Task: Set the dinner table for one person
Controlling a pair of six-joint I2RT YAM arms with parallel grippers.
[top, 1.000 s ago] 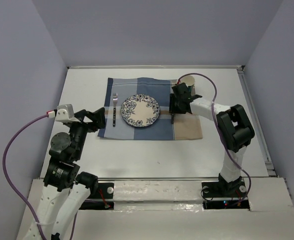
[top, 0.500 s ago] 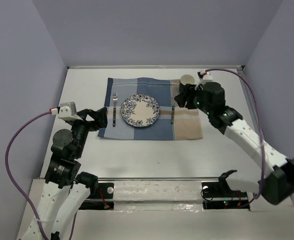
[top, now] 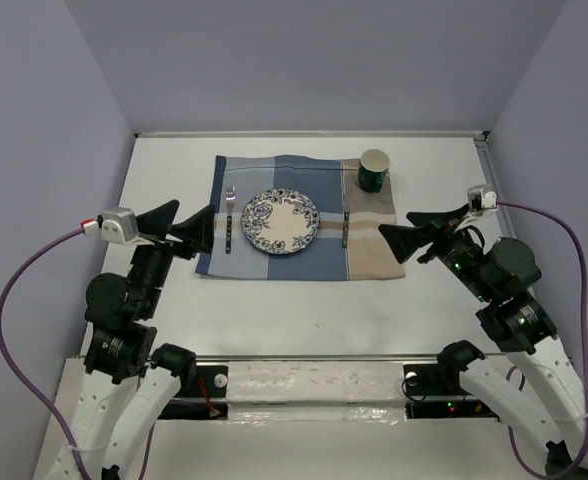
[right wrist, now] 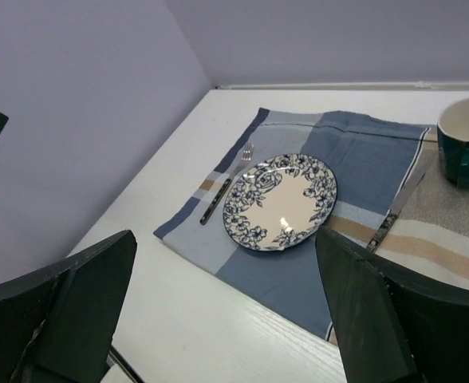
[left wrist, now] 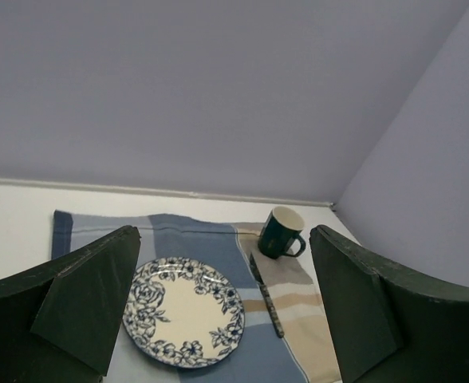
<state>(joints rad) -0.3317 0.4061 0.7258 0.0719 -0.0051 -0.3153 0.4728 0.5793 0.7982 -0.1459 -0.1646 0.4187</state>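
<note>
On the white dinner table (top: 314, 310) lies a blue-and-tan placemat (top: 304, 255). On it are a blue floral plate (top: 281, 221), a fork (top: 230, 222) to its left, a knife (top: 344, 228) to its right, and a dark green mug (top: 374, 170) at the far right corner. My left gripper (top: 186, 228) is open and empty, raised near the placemat's left edge. My right gripper (top: 414, 230) is open and empty, raised off the placemat's right edge. The left wrist view shows the plate (left wrist: 183, 311), knife (left wrist: 266, 297) and mug (left wrist: 281, 233). The right wrist view shows the plate (right wrist: 281, 201), fork (right wrist: 225, 191), knife (right wrist: 394, 211) and mug (right wrist: 464, 142).
Lilac walls close in the table at the back and on both sides. A metal rail (top: 509, 240) runs along the table's right edge. Purple cables (top: 24, 290) loop from both wrists. Bare white tabletop lies in front of the placemat.
My right arm has pulled back from the knife and mug at the placemat's right side to the near right. The mug now shows fully. My left gripper has risen slightly.
</note>
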